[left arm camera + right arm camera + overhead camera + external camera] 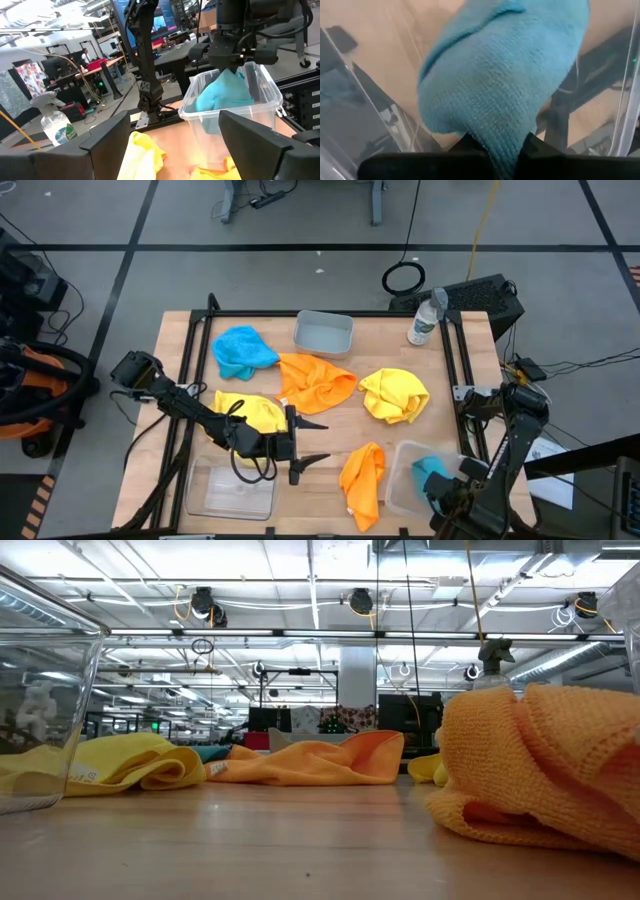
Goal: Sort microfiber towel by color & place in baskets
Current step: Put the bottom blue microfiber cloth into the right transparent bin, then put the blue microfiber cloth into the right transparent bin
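Note:
My right gripper [506,150] hangs over the clear basket [400,485] at the table's near right and is shut on a blue towel [431,471]. My left gripper [314,443] is open above bare wood, between a yellow towel [250,412] and an orange towel [363,480], and touches nothing. Lying crumpled on the table are a second blue towel [243,350], a second orange towel [315,380] and a second yellow towel [395,395]. The small grey basket [323,332] stands at the far edge. Another clear basket [232,490] stands near left. My right gripper pinches a bunched fold of the blue towel [497,135] between its two fingers, coming from above and pointing down. The towel [222,92] hangs below the fingers, inside the clear basket's walls [200,115]. Whether its lower end rests on the basket floor, I cannot tell.
A clear spray bottle [425,320] stands at the table's far right corner. Black rails [455,370] run along the table's sides. Bare wood lies between the near orange towel and the left clear basket. In the low view the near orange towel [540,770] fills the right side.

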You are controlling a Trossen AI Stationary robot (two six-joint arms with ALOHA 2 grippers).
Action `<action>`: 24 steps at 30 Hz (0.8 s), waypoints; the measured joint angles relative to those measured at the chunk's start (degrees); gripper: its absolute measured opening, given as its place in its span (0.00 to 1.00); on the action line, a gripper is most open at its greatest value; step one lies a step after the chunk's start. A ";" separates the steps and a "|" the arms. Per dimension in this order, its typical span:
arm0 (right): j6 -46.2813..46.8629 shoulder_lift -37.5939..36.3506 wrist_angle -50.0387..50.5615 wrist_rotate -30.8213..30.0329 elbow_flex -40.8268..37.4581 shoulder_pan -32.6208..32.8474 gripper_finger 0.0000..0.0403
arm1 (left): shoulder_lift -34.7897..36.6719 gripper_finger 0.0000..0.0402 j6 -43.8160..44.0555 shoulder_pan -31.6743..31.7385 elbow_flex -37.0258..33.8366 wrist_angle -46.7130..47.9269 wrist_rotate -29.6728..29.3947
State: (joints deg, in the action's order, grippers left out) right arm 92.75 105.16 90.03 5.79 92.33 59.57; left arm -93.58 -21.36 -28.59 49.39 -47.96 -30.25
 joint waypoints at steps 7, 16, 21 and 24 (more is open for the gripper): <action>3.89 0.00 -0.02 -1.39 0.00 -0.48 0.20 | 0.00 0.77 0.06 0.08 0.00 0.58 0.01; 3.08 -1.01 -0.01 6.09 0.00 -0.63 0.43 | 0.00 0.77 0.12 0.08 0.00 0.74 0.02; 2.60 -1.01 -0.01 6.40 0.00 -0.61 0.51 | 0.00 0.77 0.26 0.08 -0.01 1.04 0.04; 2.28 -1.18 0.05 7.72 0.27 -0.61 0.52 | 0.00 0.77 0.12 0.08 0.00 2.15 -0.01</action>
State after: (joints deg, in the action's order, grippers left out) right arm 95.03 103.98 90.07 13.51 92.61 58.96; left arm -93.58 -21.24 -28.51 49.39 -45.81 -30.27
